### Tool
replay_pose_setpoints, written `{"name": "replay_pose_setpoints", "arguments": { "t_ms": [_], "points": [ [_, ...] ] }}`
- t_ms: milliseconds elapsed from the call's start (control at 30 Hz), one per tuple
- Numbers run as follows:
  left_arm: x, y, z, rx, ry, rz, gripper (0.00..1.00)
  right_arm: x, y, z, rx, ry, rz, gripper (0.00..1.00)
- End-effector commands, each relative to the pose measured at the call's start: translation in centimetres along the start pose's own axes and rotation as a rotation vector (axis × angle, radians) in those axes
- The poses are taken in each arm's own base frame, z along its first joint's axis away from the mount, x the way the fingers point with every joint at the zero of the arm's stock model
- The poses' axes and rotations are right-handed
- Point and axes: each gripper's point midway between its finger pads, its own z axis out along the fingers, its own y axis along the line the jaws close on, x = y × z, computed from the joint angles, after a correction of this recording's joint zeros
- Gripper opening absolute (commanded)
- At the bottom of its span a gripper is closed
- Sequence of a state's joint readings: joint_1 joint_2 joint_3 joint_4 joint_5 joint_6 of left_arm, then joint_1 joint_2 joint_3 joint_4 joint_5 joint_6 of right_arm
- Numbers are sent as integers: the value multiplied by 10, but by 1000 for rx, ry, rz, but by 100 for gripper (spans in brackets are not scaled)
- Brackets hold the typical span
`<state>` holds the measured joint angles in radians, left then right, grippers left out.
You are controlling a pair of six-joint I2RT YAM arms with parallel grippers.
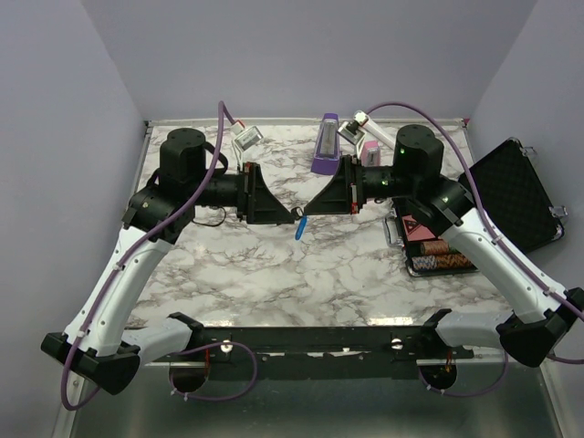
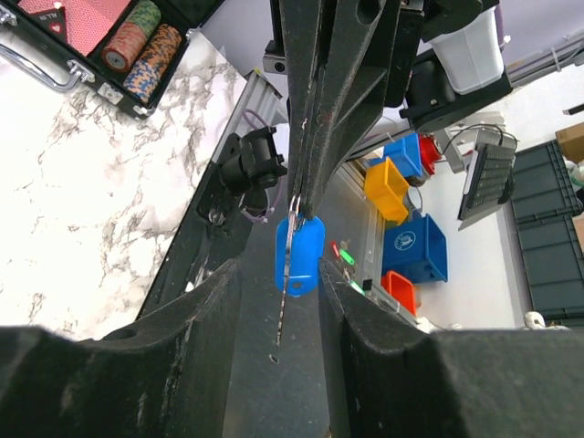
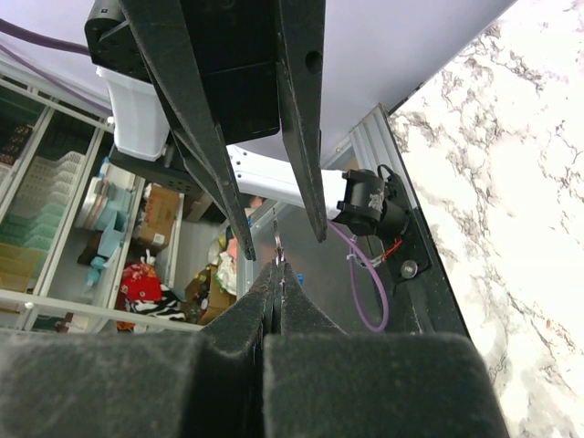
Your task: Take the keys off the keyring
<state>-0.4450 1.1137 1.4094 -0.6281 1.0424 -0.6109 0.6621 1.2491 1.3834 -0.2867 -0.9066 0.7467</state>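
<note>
Your right gripper (image 1: 308,209) is clenched on the thin metal keyring (image 3: 276,239); the bright-blue oval-headed keys (image 2: 299,255) dangle beneath it, between your left gripper's (image 3: 283,245) parted, released fingers.

Both arms reach inward from their bases, elbows raised and forearms roughly level, so the two grippers meet tip to tip at the keys (image 1: 299,226). The right gripper (image 1: 308,209) is clamped tight on the top end of the keys, which hang below it. The left gripper (image 1: 293,213) has its fingers (image 2: 196,338) spread apart, one on either side of the keys.
</note>
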Motion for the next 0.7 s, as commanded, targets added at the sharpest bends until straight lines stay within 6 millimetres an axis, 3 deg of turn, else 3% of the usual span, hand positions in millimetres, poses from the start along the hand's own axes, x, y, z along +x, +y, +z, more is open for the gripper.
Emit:
{"name": "replay_pose_setpoints", "arguments": {
  "t_ms": [0, 433, 667],
  "points": [
    [0, -11, -1, 56, 4, 41, 45, -3, 8, 0, -17, 3, -22, 1],
    [-4, -14, 7, 98, 23, 37, 33, -5, 8, 3, -35, 11, -17, 1],
    [-1, -13, 7, 93, 27, 36, 22, -6, 8, 3, -35, 8, -22, 1]
  ]
}}
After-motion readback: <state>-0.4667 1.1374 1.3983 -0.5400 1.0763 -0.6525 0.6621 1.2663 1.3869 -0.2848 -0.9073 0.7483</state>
